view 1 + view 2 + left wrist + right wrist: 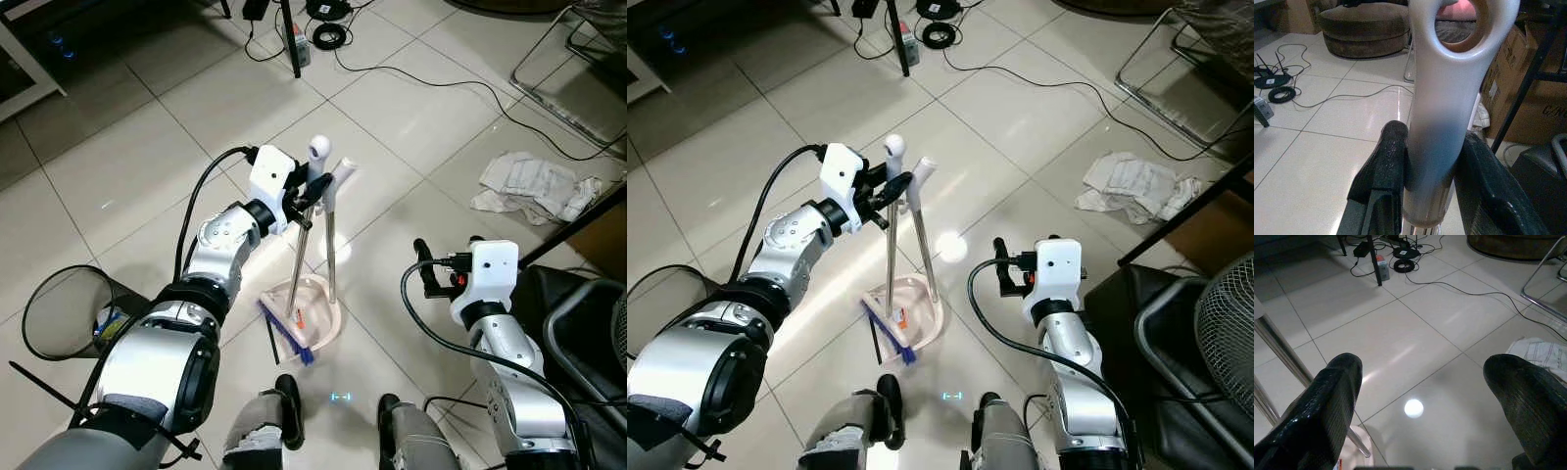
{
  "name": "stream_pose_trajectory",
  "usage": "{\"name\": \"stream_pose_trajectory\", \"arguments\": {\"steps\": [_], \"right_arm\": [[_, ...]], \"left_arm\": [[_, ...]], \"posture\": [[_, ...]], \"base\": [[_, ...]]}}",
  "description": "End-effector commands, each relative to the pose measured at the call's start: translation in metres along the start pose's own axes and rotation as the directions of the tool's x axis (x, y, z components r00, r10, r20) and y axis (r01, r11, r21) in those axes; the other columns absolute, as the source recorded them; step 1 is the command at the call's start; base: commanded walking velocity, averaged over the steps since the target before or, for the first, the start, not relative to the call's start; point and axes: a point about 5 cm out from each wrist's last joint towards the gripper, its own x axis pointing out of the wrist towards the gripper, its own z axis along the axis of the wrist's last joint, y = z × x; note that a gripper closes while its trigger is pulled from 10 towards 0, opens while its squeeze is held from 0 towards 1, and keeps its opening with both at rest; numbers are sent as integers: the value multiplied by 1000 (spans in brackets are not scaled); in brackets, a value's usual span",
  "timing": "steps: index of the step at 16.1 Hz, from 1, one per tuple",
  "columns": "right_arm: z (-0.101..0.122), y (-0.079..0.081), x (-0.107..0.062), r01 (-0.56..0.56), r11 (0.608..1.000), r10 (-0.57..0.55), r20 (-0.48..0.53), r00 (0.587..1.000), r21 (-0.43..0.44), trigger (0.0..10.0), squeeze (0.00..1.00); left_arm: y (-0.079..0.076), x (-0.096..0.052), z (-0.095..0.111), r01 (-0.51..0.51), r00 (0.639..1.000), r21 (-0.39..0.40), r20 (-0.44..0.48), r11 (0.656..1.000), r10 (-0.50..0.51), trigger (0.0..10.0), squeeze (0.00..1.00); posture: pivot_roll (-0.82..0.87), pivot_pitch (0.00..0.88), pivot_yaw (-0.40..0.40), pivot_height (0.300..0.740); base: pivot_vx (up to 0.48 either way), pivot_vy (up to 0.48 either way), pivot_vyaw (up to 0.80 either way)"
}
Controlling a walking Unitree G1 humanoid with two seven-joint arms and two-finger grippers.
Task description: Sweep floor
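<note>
Pink plastic dustpan [318, 318] stands on the tiled floor [147, 176] just ahead of the robot's feet, a blue-bristled broom [286, 333] resting in it. The left gripper [312, 191] clamps the broom's pale handle above the dustpan; the right gripper [423, 266], beside the dustpan, hangs spread and empty. Beyond the dustpan lies crumpled cloth [534, 186]. Sweeping looks barely begun.

Glossy beige tile floor [127, 166] under me. On it: pink dustpan [315, 315] with blue brush [286, 333] standing at my feet, mesh waste bin [69, 311] to my left, crumpled white cloth [534, 186] to the right, black cables [421, 78] and coiled cords [331, 37] ahead, fan base [588, 343] far right.
</note>
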Motion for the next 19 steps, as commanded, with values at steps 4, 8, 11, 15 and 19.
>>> {"name": "stream_pose_trajectory", "arguments": {"steps": [4,8,11,15,19], "right_arm": [[-1,-1,2,9,1000,-9,-15,1000,-4,10000,0],[0,-3,4,13,1000,-13,-10,1000,-5,10000,0],[0,-3,6,18,1000,-18,-4,1000,0,10000,0],[-1,1,12,18,1000,-19,5,1000,18,10000,0],[-1,4,16,7,1000,-8,11,1000,28,10000,0]], "left_arm": [[8,-8,-4,-19,1000,9,-23,1000,19,0,0],[13,-14,-5,-21,999,28,-24,999,21,0,0],[18,-20,-2,16,1000,62,-8,998,-15,0,0],[42,-45,12,67,997,115,31,991,-71,314,0],[63,-67,32,0,994,174,109,985,-19,275,0]], "posture": [[-65,284,109,740],[-59,271,109,740],[-47,253,108,740],[-20,215,96,740],[-2,167,75,740]], "base": [[0,0,0],[0,0,0],[0,0,0],[0,0,0],[0,0,0]]}}
